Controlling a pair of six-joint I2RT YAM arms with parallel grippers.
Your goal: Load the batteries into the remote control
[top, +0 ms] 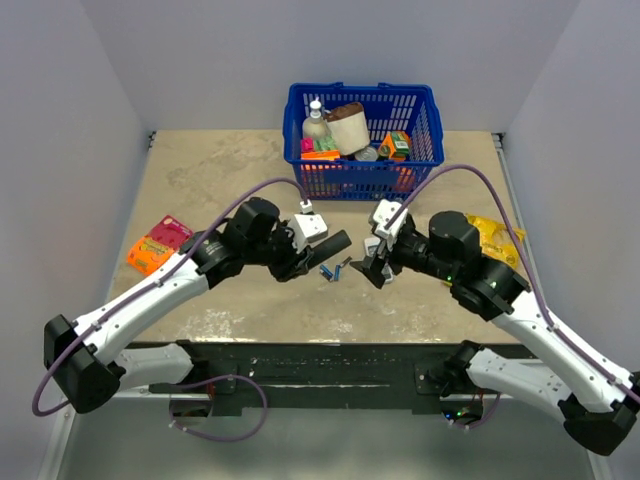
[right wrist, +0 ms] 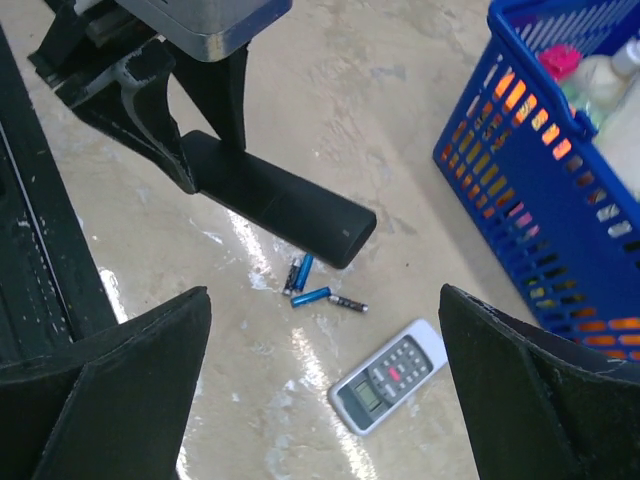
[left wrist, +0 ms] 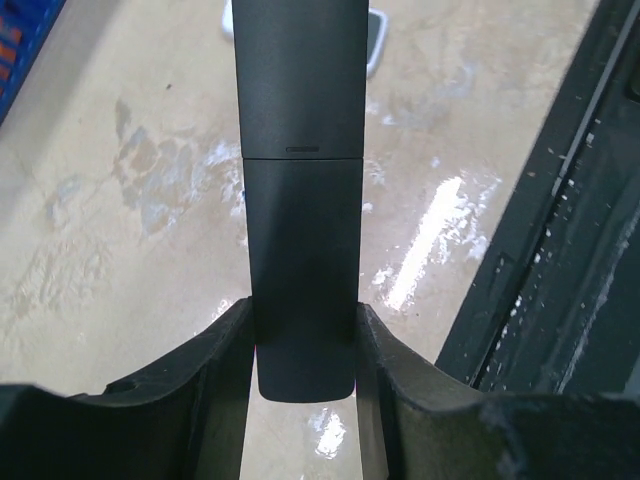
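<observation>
The remote control (left wrist: 300, 200), a long black bar, is gripped at one end by my left gripper (left wrist: 305, 350), its back with the cover seam facing the wrist camera. In the top view the left gripper (top: 296, 256) holds the remote control (top: 328, 244) above the table, pointing right. The right wrist view shows it (right wrist: 280, 200) hovering over the batteries (right wrist: 310, 285), small blue and dark cells lying loose on the table. My right gripper (right wrist: 324, 310) is open wide above them, holding nothing. From above, the batteries (top: 327, 270) lie just left of the right gripper (top: 374, 268).
A white-grey remote (right wrist: 390, 375) with buttons lies below the right gripper. A blue basket (top: 360, 185) full of items stands at the back. An orange packet (top: 158, 245) lies far left and a yellow packet (top: 495, 235) at the right.
</observation>
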